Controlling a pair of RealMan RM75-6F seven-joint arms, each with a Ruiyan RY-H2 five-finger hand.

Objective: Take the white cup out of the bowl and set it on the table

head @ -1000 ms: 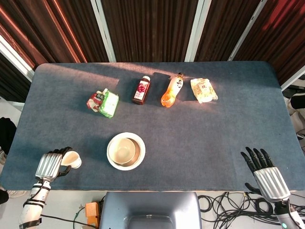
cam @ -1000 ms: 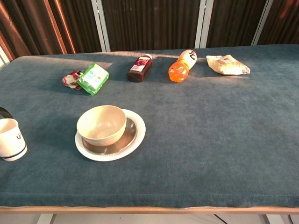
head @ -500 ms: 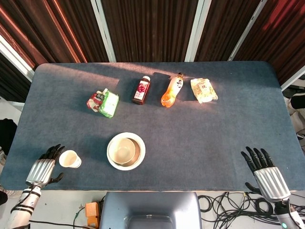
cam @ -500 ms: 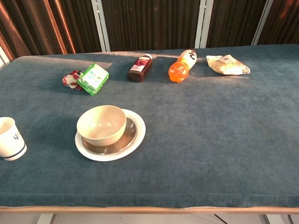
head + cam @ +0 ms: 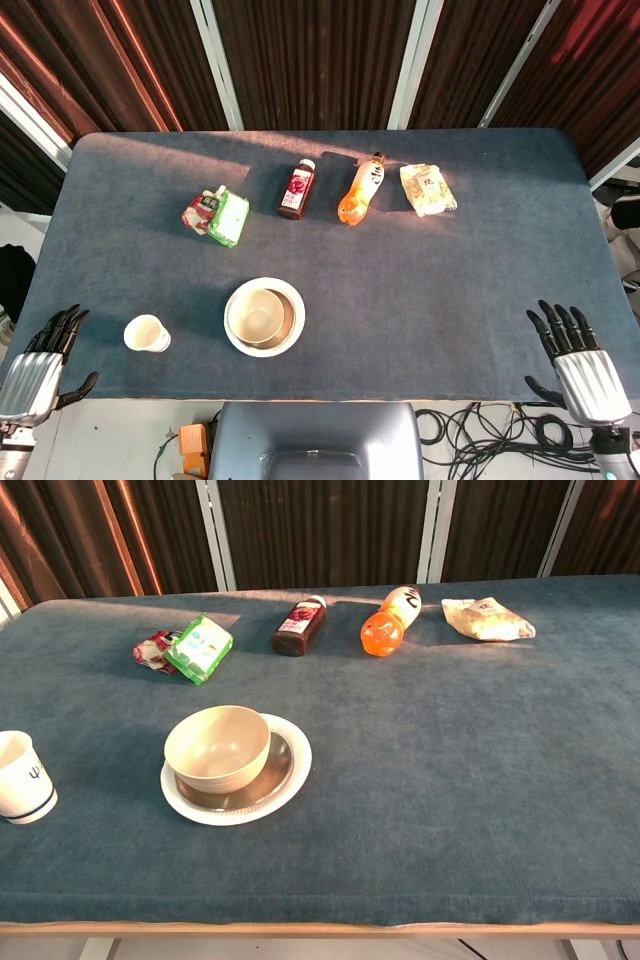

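Withdrawn leftward, the left hand (image 5: 35, 362), fingers spread and empty, leaves the white cup (image 5: 146, 333) standing well apart.

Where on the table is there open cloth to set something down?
Widest bare patch: right of the bowl and its plate, below the snack bag. A narrower strip lies between cup and plate. The far row, green packet through orange bottle, is crowded.

green packet (image 5: 229, 216) beside red packet (image 5: 201, 211) | dark red bottle (image 5: 296, 189) lying flat | orange bottle (image 5: 361, 189) lying flat | pale snack bag (image 5: 427, 189) | white plate (image 5: 291, 338) | all on blue table (image 5: 450, 290)
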